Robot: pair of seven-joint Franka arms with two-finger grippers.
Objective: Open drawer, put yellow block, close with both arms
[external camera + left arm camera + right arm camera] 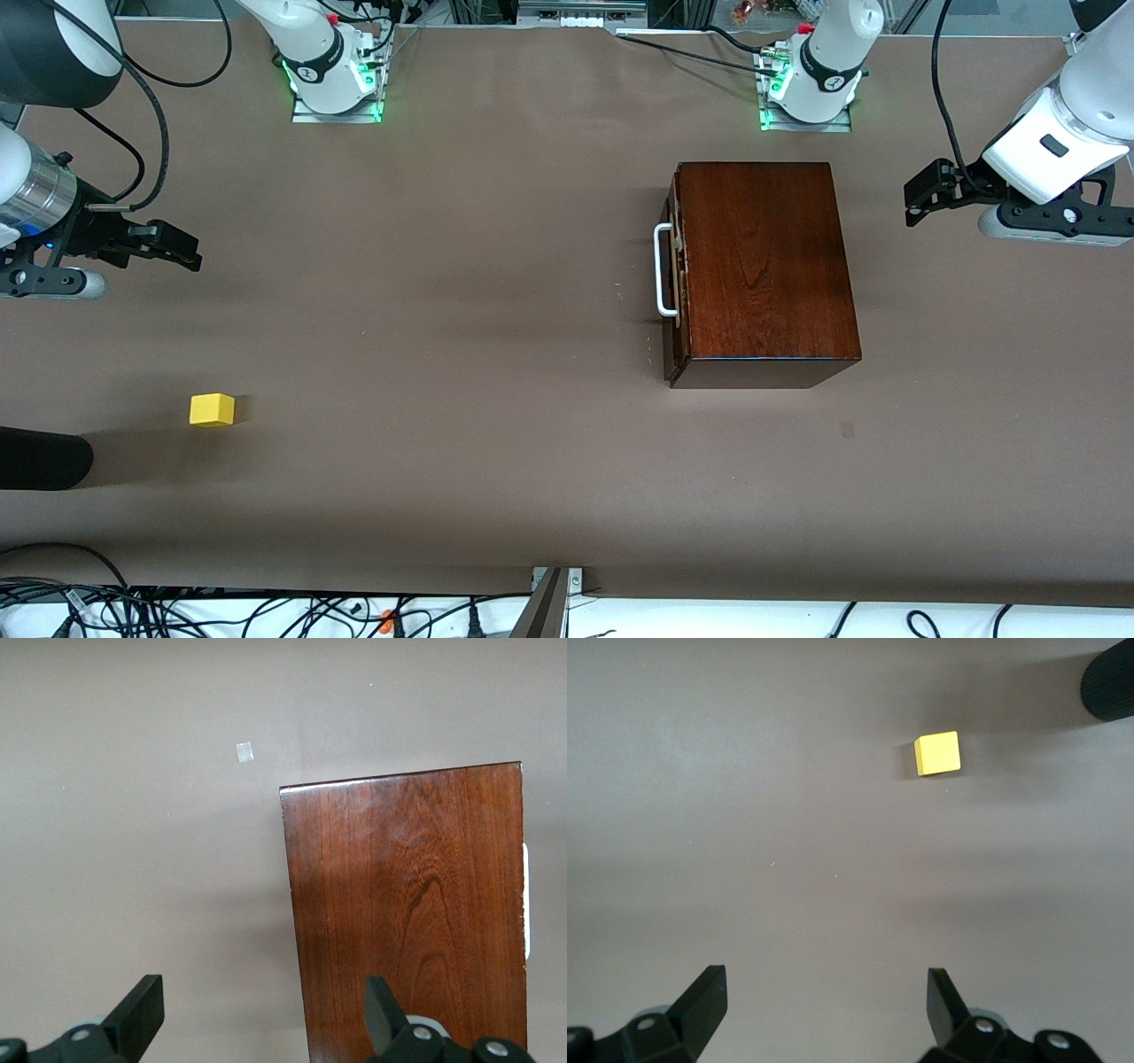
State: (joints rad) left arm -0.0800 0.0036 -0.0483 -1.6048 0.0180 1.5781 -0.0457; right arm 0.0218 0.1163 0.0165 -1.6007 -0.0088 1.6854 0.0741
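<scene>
Front view showed the drawer (675, 270) pushed fully into its dark mahogany box (762, 261), only a thin line between its front and the box. Its white loop handle (663, 270) pointed toward the right arm's end of the table. The box stood toward the left arm's end, quite near the left arm's base (811, 93).

The yellow block (212, 410) sat alone on the table (461, 292), well apart from the box, toward the right arm's end and nearer to the front camera than the box. Beside it, at the frame edge, lay a black cylinder (40, 458) with its shadow on the cloth.

My right gripper (177, 248) hung over bare table at the right arm's end, and its fingers (700, 1005) were spread wide with nothing between them; in the right wrist view I saw the block (937, 754) ahead of it. My left gripper (921, 199) hung over the table just off the box, at the left arm's end. Its fingers (142, 1014) were also spread and empty, and the left wrist view showed the glossy wooden top (407, 912) under one of them. Both arms waited.

The surface was a plain brown-grey covering, matte, with a small pale square mark (244, 751). The right arm's base (332, 84) glowed green, like the left one. Many cables (177, 611) lay along the table edge nearest the camera.
</scene>
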